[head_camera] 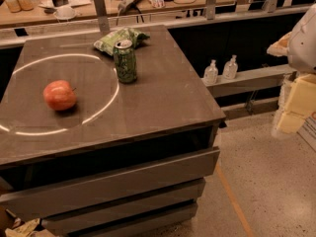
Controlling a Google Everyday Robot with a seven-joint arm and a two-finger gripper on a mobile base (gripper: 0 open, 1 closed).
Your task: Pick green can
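The green can [125, 61] stands upright on the dark grey table [163, 107], towards the back middle. It is dark green with a pale speckled pattern and a silver top. My gripper [292, 110] hangs at the far right edge of the view, off the table and well to the right of the can, higher than the tabletop. My white arm [302, 38] shows above it. Nothing is seen in the gripper.
A light green snack bag [118, 38] lies just behind the can, almost touching it. A red apple [59, 95] sits at the left. Two small clear bottles [220, 69] stand on a ledge to the right. A cluttered counter [98, 4] runs behind.
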